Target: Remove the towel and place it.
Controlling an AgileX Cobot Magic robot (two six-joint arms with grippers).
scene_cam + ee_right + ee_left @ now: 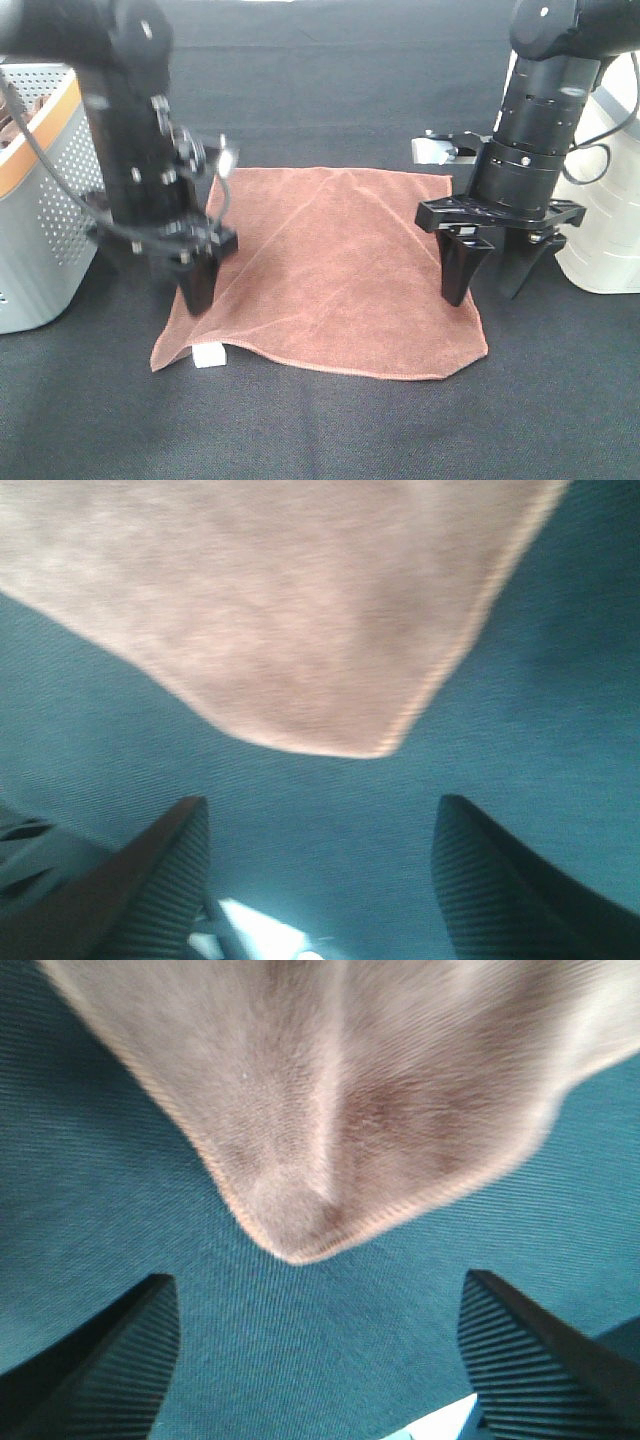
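Bench: a big bench (330,430) with a black cloth top holds everything.
Towel: the rust-brown, almost square, soft towel (340,270) lies spread flat in the middle of the bench. Two fold lines spread across it from the middle of its back edge. Its stitched edge shows in both wrist views (330,1110) (270,610).
Basket: a grey plastic basket with small holes and an orange rim (40,200) stands at the left edge of the bench. Something brown sits inside near the top, but it is too hidden to tell what.
White tub: a round white tub (605,210) stands at the right edge of the bench, behind the right arm.
Left gripper: the black left gripper (197,280) hangs over the towel's left side, near the front left corner. Its picture is blurry. Its ridged fingers (110,1370) are wide apart, with a towel corner and bare bench between them. They hold nothing.
Right gripper: the black right gripper (495,275) hangs over the towel's right edge. Its ridged fingers (150,890) are wide apart too, with a towel corner just ahead of them. They hold nothing.
Tag: a small white tag (208,356) sticks out from the towel's front edge near the front left corner.
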